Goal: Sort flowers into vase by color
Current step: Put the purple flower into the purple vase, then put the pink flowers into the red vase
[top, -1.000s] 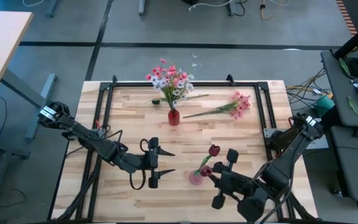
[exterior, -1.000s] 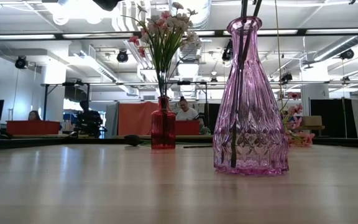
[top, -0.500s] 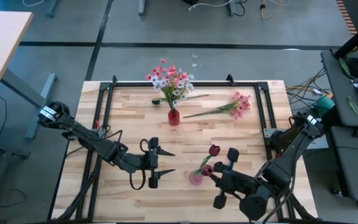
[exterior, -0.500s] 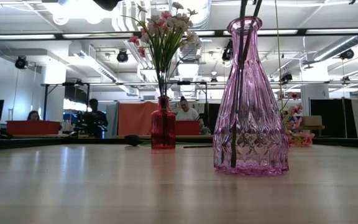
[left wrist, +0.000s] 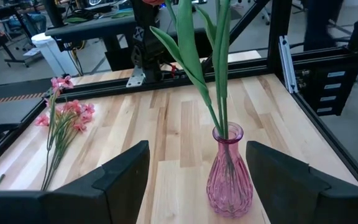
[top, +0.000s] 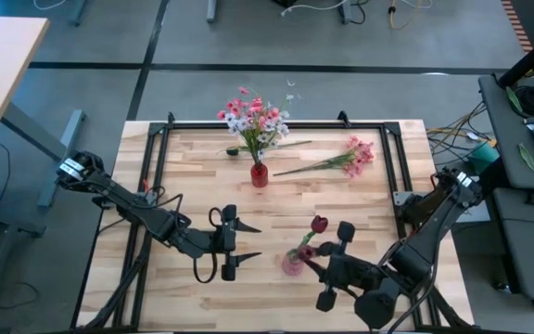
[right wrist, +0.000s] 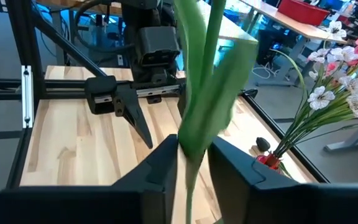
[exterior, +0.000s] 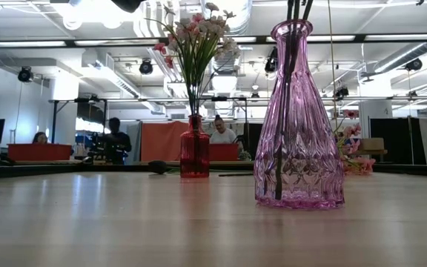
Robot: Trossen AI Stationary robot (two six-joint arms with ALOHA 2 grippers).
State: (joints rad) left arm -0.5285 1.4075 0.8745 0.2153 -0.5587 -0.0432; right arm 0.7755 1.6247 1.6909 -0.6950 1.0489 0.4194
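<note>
While the right gripper (right wrist: 191,163) stands narrowly parted around the tulip stem (right wrist: 199,93) in the pink vase (top: 292,264), it should widen fully before lifting; left gripper (top: 246,241) waits wide.

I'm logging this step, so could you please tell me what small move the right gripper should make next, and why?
Probably open fully and lift away: the right gripper sits around a green stem that already stands in the pink vase beside a red bud. Pink flowers still lie on the table.
</note>
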